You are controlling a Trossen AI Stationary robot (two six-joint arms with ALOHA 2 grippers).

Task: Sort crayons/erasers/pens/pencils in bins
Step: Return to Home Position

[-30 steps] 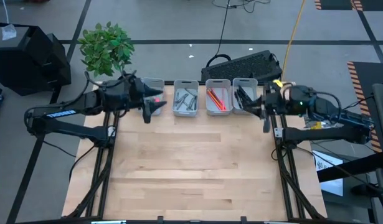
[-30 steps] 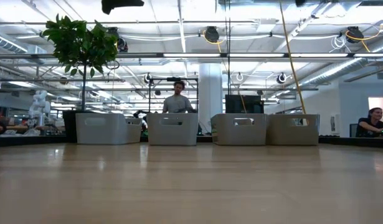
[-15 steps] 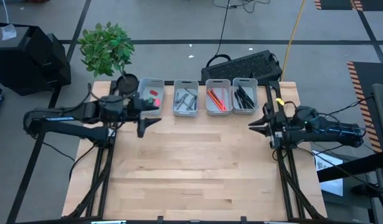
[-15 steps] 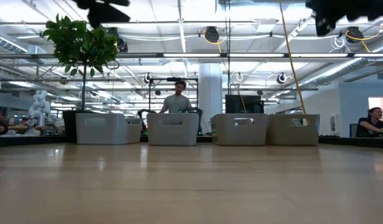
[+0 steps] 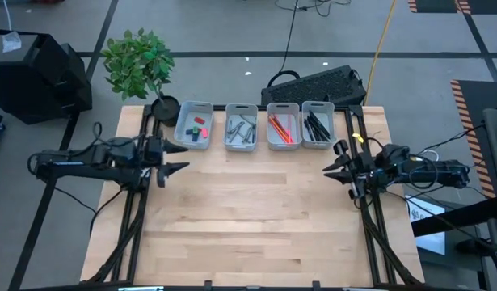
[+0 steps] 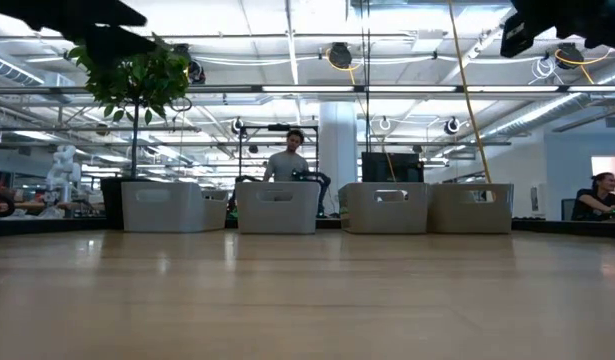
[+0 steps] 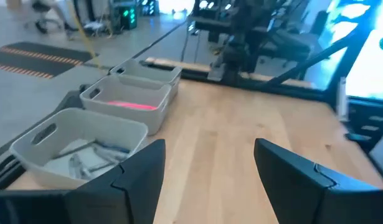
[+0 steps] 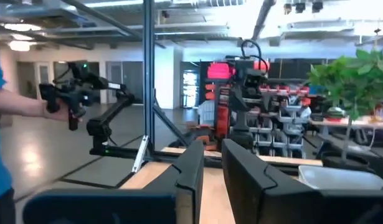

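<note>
Four pale bins stand in a row at the table's far edge. The leftmost bin (image 5: pixel 194 126) holds red, blue and green erasers (image 5: pixel 199 123). The second (image 5: pixel 241 128) holds grey pieces, the third (image 5: pixel 283 127) red and orange sticks, the rightmost (image 5: pixel 317 125) black pens. My left gripper (image 5: pixel 183 158) (image 7: pixel 210 149) hangs open over the table's left side, near of the leftmost bin, with nothing in it. My right gripper (image 5: pixel 330 159) (image 8: pixel 213 149) hangs over the right side, near of the rightmost bin, its fingers almost together with nothing between them.
A potted plant (image 5: pixel 137 61) in a black pot (image 5: pixel 165 106) stands at the far left corner beside the bins. A black keyboard-like object (image 5: pixel 317 84) lies on the floor behind them. The bare wooden tabletop (image 5: pixel 256 218) stretches toward the near edge. People show in the room beyond (image 6: pixel 285 160).
Both arms have drawn back from the bin row. My left gripper has left the leftmost bin, going toward the near and left edges. My right gripper has come away from the rightmost bin toward the near edge, then stayed about where it was.
</note>
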